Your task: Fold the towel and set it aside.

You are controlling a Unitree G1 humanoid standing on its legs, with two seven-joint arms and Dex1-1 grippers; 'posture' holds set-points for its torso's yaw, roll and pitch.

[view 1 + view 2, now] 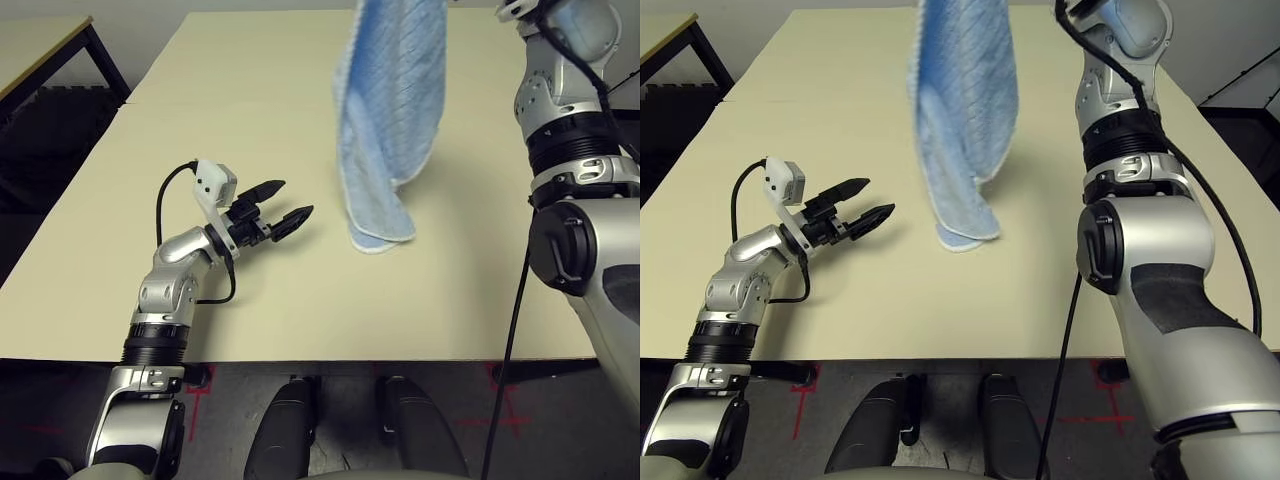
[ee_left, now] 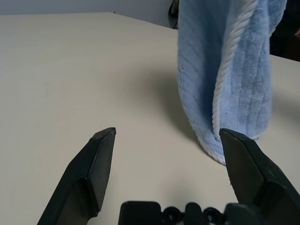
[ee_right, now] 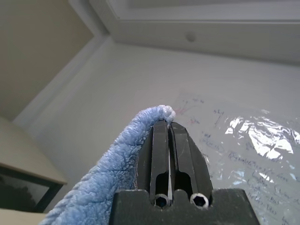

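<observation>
The right hand (image 3: 168, 123) pinches one corner of the towel (image 1: 388, 120) high up so it hangs over the tabletop (image 1: 250, 120), the left hand (image 1: 283, 207) waits spread nearby, and no fold is made yet.

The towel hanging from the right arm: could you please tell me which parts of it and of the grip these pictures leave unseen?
- Top of the towel: cut off by the upper edge in both eye views.
- Right gripper: its wrist view shows jaws shut on a towel corner; how much cloth lies between them is hidden.
- Towel's lowest fold on the table: its far side is hidden by the cloth itself.
- Left gripper: open, apart from the towel.
</observation>
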